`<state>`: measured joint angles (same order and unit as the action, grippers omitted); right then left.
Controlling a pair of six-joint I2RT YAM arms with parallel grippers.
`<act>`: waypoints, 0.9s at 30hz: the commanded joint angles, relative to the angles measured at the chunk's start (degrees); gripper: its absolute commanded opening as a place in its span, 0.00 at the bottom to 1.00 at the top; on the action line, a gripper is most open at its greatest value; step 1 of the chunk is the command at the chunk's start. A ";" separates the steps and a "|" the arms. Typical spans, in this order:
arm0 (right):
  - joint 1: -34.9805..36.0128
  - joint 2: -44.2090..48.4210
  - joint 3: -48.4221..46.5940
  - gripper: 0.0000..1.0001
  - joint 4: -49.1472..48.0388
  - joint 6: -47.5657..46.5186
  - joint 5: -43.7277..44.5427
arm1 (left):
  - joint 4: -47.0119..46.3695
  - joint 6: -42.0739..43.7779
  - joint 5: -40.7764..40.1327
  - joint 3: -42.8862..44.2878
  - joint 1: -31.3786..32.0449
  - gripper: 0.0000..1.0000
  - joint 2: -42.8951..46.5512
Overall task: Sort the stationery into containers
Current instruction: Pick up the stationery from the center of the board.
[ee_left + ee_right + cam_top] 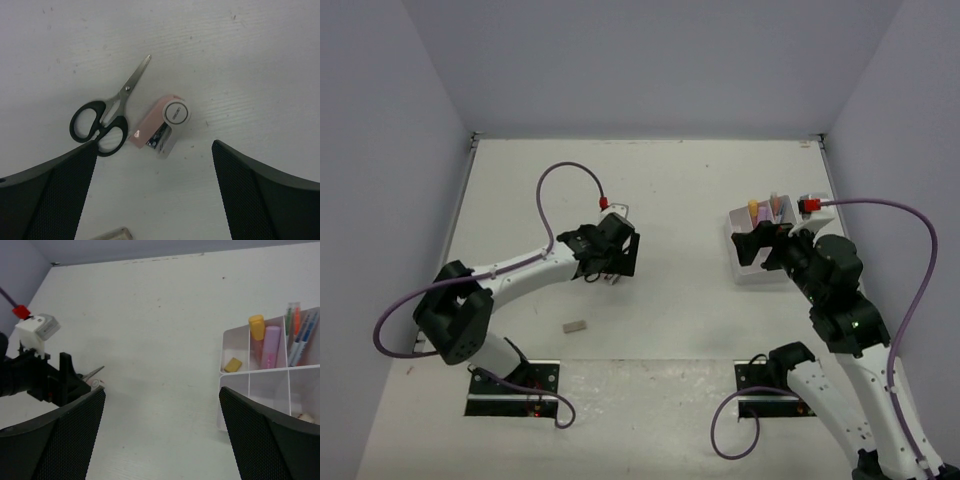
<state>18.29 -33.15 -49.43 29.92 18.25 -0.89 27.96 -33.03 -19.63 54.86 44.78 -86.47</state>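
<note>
The left gripper hangs low over the white table with its jaws spread wide and nothing between them. In the left wrist view the black-handled steel scissors lie flat at about 10 o'clock from the gap. The blades are closed and the tip points toward 1 o'clock. The lower handle loop lies just beside the left finger's tip, though I cannot tell whether they touch.

The small pink-and-white stapler sits at 12 o'clock, close to centred between the fingers and just beside the scissors. A tan block eraser peeks in at 6 o'clock.

The scissors look light and stiff, but they lie thin against the table and the polished blades are likely slippery. The thicker neck where the blades meet the plastic loops seems the surest place to pinch, and the gripper would need to shift toward 10 o'clock to reach it. The stapler is a rigid, light block, and closing across its long flat sides should be easier from this pose.

The right gripper is also wide open and empty. It hovers by the white divided plastic tray, which lies at 3 o'clock in the right wrist view. The tray already holds a yellow marker, a pink marker, thin pens and a second tan eraser.
</note>
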 commanded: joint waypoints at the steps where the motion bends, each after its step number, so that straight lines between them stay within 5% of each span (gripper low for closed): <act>1: 0.23 2.14 1.77 0.99 -1.64 1.71 -8.76 | -0.09 6.25 7.44 5.15 -0.99 0.95 -5.84; 9: 0.17 1.45 0.96 0.99 -0.48 0.47 -14.83 | -1.87 10.53 15.80 4.04 -1.01 0.85 -9.76; 16: 0.52 2.65 1.44 0.99 -0.39 0.17 -15.70 | -0.54 10.89 15.28 4.47 -1.01 0.78 -11.22; 18: 0.64 2.53 1.36 0.99 -0.39 0.12 -15.72 | -0.41 10.62 13.84 4.20 -1.01 0.80 -11.34; 20: 0.69 2.35 1.30 0.99 -0.43 0.15 -16.29 | 0.86 10.02 9.56 4.92 -1.08 0.92 -12.12; 27: 1.09 1.81 1.35 0.99 0.05 -0.10 -16.21 | -0.08 10.48 7.75 6.93 -1.36 0.97 -12.50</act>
<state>18.90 -30.99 -48.27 29.91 18.57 -15.99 28.61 -23.39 -10.83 59.12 43.85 -99.80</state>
